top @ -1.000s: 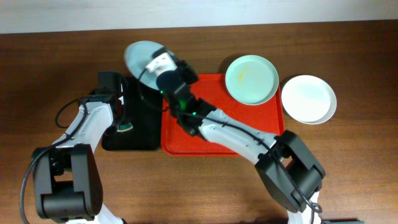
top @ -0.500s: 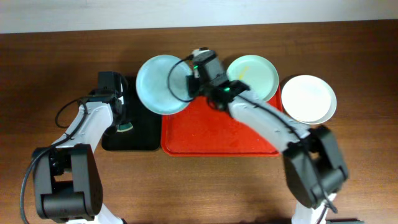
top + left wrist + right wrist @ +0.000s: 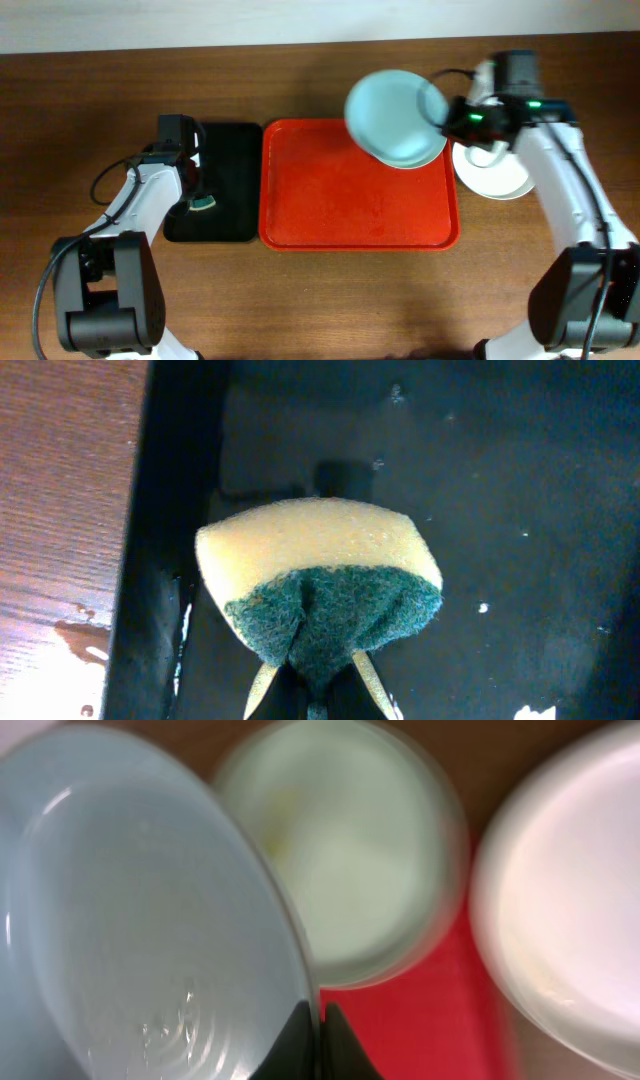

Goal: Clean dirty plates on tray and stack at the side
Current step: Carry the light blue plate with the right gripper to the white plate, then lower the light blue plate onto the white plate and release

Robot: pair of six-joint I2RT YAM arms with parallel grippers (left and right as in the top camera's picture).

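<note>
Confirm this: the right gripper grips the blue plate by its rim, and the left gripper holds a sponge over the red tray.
Wrong tray. The left gripper holds the sponge over the black tray, not the red tray, as the left wrist view shows. The right gripper does grip the blue plate by its rim.

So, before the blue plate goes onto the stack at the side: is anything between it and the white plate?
Nothing visible does. The blue plate, gripped by the right gripper, hangs over the green plate at the tray's corner; the white plate beside the tray shows a bare face.
</note>
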